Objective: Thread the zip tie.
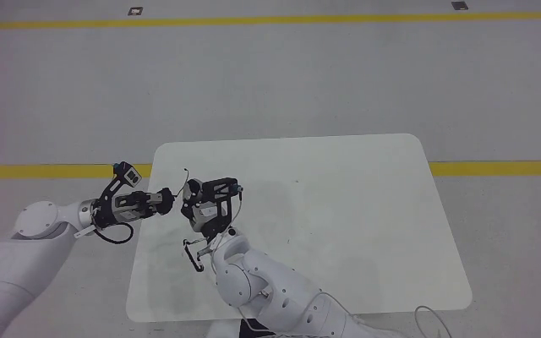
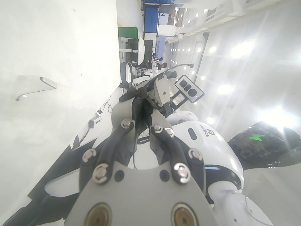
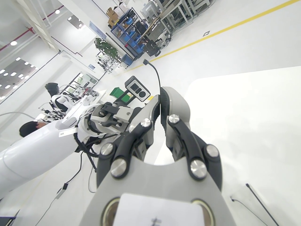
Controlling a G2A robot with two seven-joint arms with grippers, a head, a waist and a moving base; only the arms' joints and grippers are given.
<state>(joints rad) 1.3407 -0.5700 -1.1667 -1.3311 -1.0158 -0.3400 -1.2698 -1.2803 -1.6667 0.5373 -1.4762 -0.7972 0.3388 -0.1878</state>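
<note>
A black zip tie (image 3: 157, 76) stands up from between the pads of my right gripper (image 3: 160, 103), which is shut on it. The tie curves to its small head (image 3: 145, 62) above the fingers. My left gripper (image 2: 140, 99) meets the right one tip to tip and is shut on a thin black strip of the same zip tie (image 2: 134, 147). In the top view both grippers, left (image 1: 172, 201) and right (image 1: 191, 204), hang together over the table's left edge, with the zip tie (image 1: 185, 177) arching above them.
The white table (image 1: 338, 220) stretches out to the right. Spare black zip ties (image 1: 195, 253) lie near its left front, also visible on the table as spare ties (image 3: 258, 201). Yellow floor lines (image 1: 270, 20) run behind and beside the table.
</note>
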